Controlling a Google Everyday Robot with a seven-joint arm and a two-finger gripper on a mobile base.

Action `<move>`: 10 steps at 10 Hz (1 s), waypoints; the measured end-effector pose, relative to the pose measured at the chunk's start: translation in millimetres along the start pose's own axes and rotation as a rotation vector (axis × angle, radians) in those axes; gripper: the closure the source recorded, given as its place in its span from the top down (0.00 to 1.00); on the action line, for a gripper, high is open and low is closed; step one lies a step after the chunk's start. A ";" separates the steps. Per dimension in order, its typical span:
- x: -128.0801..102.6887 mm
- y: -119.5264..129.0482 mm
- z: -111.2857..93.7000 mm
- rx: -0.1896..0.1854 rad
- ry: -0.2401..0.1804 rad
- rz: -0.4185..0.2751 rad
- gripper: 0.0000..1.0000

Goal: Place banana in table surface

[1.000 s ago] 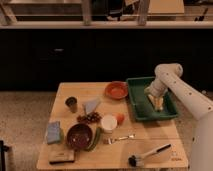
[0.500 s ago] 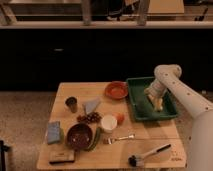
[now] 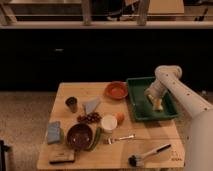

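The banana [image 3: 158,103] is a pale yellow shape lying inside the green tray [image 3: 140,111] at the table's back right. My gripper [image 3: 152,96] reaches down into the tray from the white arm [image 3: 182,97] and sits right at the banana's upper end. The wooden table surface [image 3: 150,135] lies in front of and left of the tray.
On the table stand an orange bowl [image 3: 116,90], a dark cup [image 3: 71,104], a blue-grey wedge [image 3: 91,105], grapes [image 3: 90,118], a white cup [image 3: 108,123], a dark bowl [image 3: 79,135], a fork [image 3: 120,138], a brush [image 3: 147,154], a blue sponge [image 3: 54,132].
The arm and gripper have stayed over the tray at the banana; I see no clear movement of anything.
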 end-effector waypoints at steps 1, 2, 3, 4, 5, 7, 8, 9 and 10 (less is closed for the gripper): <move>6.4 0.4 4.7 0.003 -0.005 0.046 0.80; 14.5 1.5 10.6 0.005 -0.009 0.104 0.80; 20.3 2.5 13.9 0.006 -0.011 0.147 0.80; 27.2 4.2 17.8 0.007 -0.013 0.199 0.80; 30.8 5.1 20.0 0.008 -0.015 0.231 0.80; 42.7 7.8 21.5 0.029 -0.011 0.323 0.80; 49.0 8.8 18.6 0.041 -0.010 0.351 0.80; 53.1 10.4 18.6 0.042 -0.008 0.363 0.80; 53.3 9.7 19.1 0.043 -0.011 0.371 0.80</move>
